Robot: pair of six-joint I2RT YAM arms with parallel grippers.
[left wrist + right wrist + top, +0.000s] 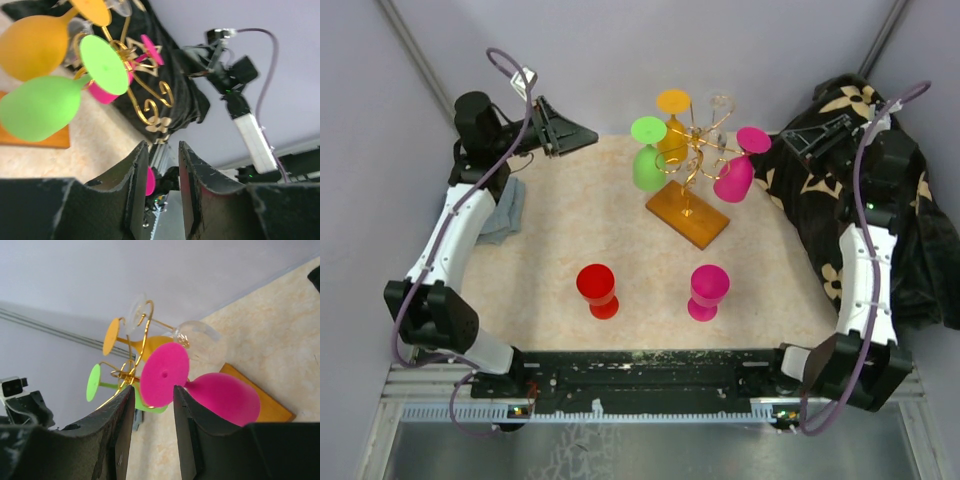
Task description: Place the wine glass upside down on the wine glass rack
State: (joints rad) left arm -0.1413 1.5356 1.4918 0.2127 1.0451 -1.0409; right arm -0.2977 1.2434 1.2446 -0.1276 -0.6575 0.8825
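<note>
Though raised near the far corners, found parted by a narrow gap and clamped on nothing at both the left gripper (161,150) and the right gripper (152,392); no glass between either pair of fingers (135,180). Aimed inward at the rack (692,165) from opposite sides, the right one close to the hung pink glass, likely so as to keep the wire arms and hung glasses in each wrist view. Noted on the rack, bowl low and foot caught in a scroll: green glass (646,162), orange glass (671,130), clear glass (720,104), hung pink glass (734,178). Hung so, presumably, to let the foot bear on the wire. Judged steady on account of the flat amber base (705,228), set mid-table toward the far side. Recorded standing on the table (550,250), apparently foot down, toward the near side and well apart from the rack: red glass (597,290) left of centre, loose pink glass (708,290) right of centre, one on each arm's side. Cannot tell which to hang next. Task judged part done; no grasp yet begun. Also logged: grey cloth (503,215) beside the left arm, black patterned cloth (795,190) under the right arm.
</note>
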